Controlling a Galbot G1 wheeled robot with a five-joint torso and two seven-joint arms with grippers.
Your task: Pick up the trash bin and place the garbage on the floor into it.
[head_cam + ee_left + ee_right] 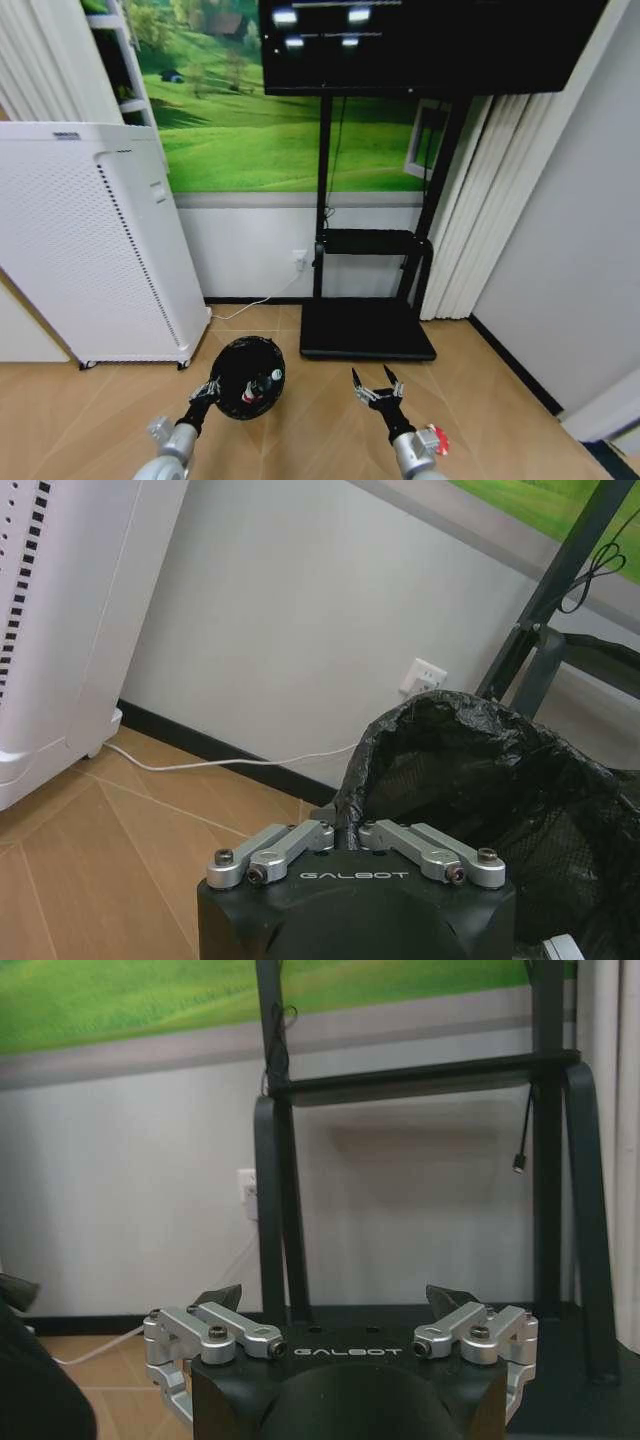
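The trash bin (248, 376), bottom centre of the head view, hangs by its rim from the left gripper (209, 389), jaws clamped on it. Such an edge hold could slip or tip. Right gripper (379, 389) is moving at lower right, jaws apart.

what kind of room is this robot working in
Probably a living room or a mock-up of one: a TV on a black floor stand, a white perforated appliance beside it, a green meadow mural on the wall, and herringbone wooden floor.
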